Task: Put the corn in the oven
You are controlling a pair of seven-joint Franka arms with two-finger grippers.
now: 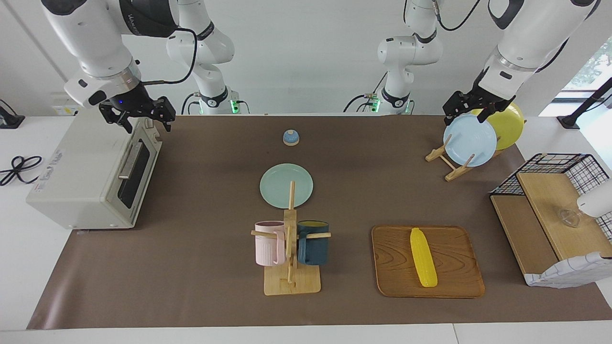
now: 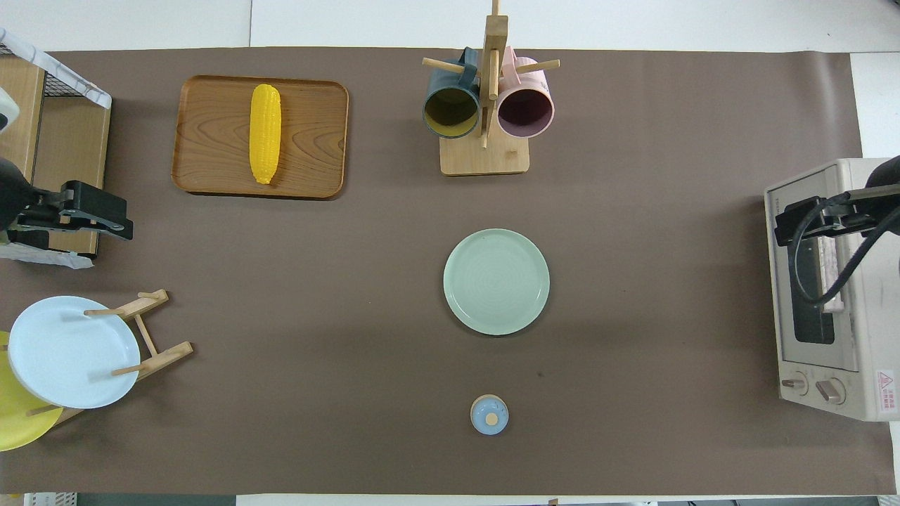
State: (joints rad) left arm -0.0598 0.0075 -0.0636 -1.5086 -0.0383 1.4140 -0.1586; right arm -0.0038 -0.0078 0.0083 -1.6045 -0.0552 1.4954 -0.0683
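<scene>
Brown mat (image 1: 201, 267) on white table (image 1: 19, 267)

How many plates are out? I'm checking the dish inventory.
3. A green plate lies flat mid-table, nearer the robots than the mug rack. A light blue plate and a yellow plate stand in the wooden plate stand at the left arm's end. None appear hidden.

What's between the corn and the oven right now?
The oven door is shut. On the table between it and the corn, lying on its wooden tray, stands the mug rack; the green plate lies flat.
</scene>
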